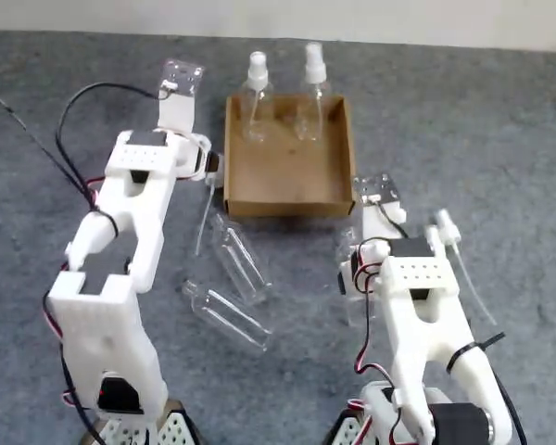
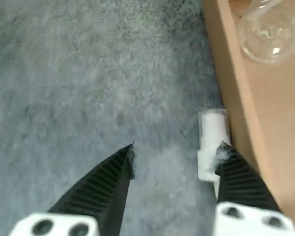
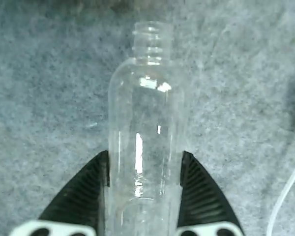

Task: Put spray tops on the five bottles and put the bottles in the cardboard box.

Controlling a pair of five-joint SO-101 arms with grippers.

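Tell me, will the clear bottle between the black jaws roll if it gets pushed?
Probably: the bottle is round and seems to lie on its side on the carpet. It looks empty, with no top, so likely light. Its shiny smooth sides may slip.

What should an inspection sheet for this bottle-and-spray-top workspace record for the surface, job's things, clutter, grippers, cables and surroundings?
Surface: grey carpet, no spills seen.
Job's things: cardboard box holds two topped bottles; two bare bottles lie on the carpet; one spray top lies next to the box's outer wall, another spray top beside the right arm.
Clutter: nothing seen.
Grippers: left gripper open beside the spray top; right gripper shut on a fifth bottle, no top on.
Cables: black and red wires loop off the arms.
Surroundings: pale strip beyond the carpet.
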